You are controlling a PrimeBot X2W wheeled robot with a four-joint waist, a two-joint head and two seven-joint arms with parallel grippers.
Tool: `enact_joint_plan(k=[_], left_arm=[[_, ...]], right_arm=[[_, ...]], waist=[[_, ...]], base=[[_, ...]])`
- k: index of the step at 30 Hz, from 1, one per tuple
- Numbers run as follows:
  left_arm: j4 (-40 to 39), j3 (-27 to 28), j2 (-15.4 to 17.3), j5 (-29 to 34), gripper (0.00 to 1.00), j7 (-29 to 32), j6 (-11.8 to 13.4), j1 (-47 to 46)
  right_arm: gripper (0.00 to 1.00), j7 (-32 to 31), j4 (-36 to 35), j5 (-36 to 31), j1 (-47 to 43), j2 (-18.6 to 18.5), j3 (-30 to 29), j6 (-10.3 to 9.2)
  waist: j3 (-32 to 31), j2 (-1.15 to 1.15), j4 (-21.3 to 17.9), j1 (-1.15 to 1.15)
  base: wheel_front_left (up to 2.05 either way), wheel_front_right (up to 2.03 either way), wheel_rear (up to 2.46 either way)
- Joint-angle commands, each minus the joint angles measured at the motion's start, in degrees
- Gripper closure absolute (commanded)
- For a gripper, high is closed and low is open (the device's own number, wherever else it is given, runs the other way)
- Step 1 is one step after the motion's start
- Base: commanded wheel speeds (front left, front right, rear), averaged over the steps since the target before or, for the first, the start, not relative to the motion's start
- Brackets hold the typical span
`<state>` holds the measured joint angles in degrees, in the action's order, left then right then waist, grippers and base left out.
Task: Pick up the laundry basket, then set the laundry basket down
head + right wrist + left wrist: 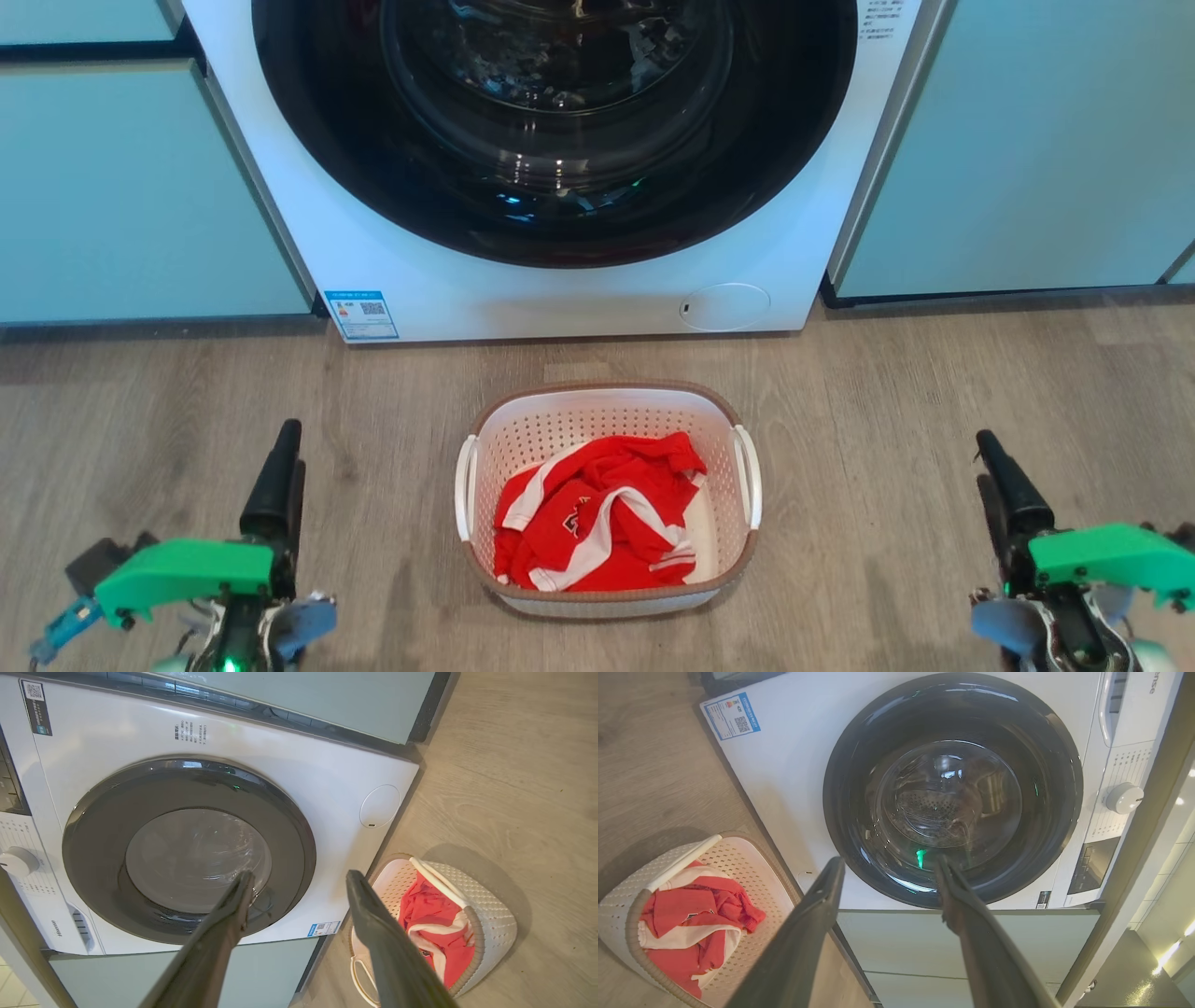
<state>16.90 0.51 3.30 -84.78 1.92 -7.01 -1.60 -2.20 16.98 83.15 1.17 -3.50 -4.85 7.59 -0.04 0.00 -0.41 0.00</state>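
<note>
Your left gripper [887, 870] and right gripper [299, 879] both hang open and empty. You have the laundry basket [597, 420] on the floor [887, 420] between them, its handles [464, 487] turned one toward each, and the left arm is slightly nearer.

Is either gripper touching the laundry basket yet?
No, the left gripper and right gripper stand well off to either side of the laundry basket, with bare floor between.

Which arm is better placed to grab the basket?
Left, marginally: in the head view the left gripper sits slightly nearer the laundry basket than the right gripper. Both are open, clear of it.
</note>
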Motion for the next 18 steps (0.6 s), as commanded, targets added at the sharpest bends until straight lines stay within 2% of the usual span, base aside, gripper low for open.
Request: enact_joint_plan(k=[1,10,18], left_arm=[[-2.53,0.17,1.19,1.91,0.00,-0.59,0.14,-3.38],[-4.43,-1.22,1.96,11.47,0.00,-2.10,0.65,-4.32],[-5.81,-3.76,3.55,20.57,0.00,-3.45,2.11,-5.26]], right_arm=[[0.00,0.85,-2.50,-1.84,3.58,-1.40,0.51,-0.02],[0.00,2.40,-3.64,-11.28,5.01,-2.28,1.70,-0.03],[0.00,3.75,-4.64,-20.55,5.90,-3.06,2.82,-0.03]], waist=[[-0.03,0.00,-0.02,0.00],[-0.12,0.00,-0.12,0.00],[-0.19,0.00,-0.19,0.00]], base=[[0.00,0.00,0.00],[0.00,0.00,0.00],[0.00,0.00,0.00]])
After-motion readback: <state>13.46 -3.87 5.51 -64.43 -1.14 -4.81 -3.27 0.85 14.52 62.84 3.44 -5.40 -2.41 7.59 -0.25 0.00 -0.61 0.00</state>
